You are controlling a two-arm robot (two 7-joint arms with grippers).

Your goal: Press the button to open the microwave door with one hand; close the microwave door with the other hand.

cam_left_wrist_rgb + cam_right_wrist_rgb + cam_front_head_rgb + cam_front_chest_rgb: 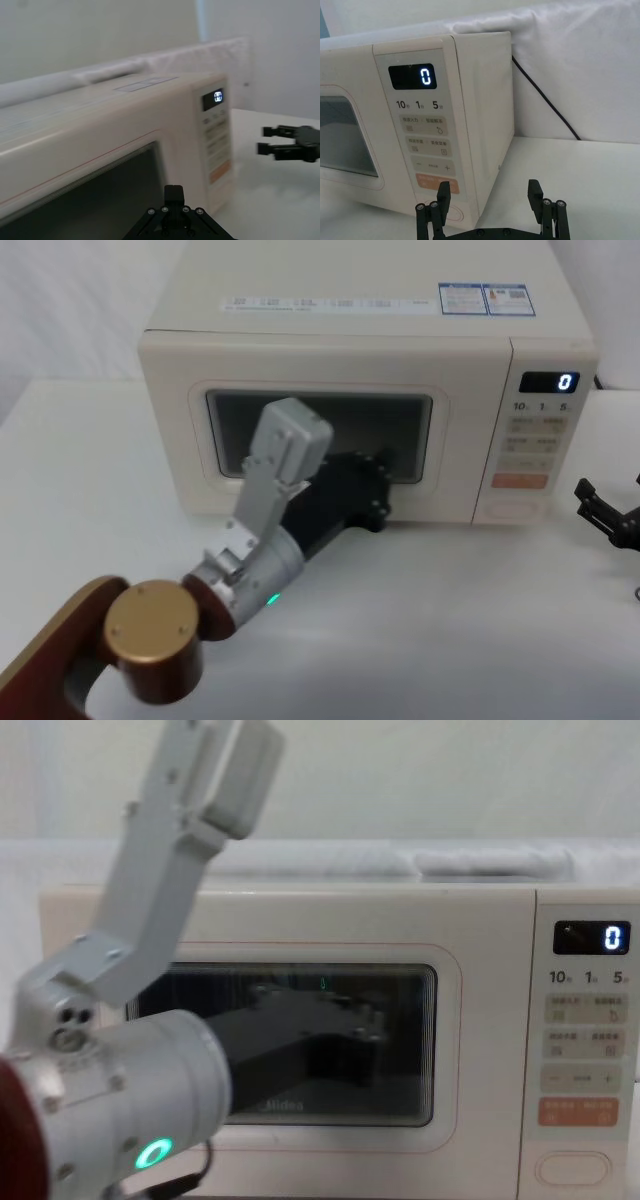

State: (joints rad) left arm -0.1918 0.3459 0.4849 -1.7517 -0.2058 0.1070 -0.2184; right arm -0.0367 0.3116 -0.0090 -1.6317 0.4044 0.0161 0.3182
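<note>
The left gripper [378, 488] is held clear of the microwave door [190, 455], in front of the dark window; its jaws are clenched. In the left wrist view the closed black fingers stand clear of the glass. The left arm [270, 510] slants in from the lower left of the head view, a green light lit on its grey forearm.

The right gripper [490, 197] hangs with its 2 fingers [536, 194] spread apart, grasping nothing, low on the table [450, 620] just beside the microwave's front right corner (near it, not touching).

The door lies flush with the front of the microwave [350, 300], closed. The button [572, 1167], a cream oval, sits at the bottom of the control strip under the orange key [577, 1111]. The display [412, 76] reads 0.
</note>
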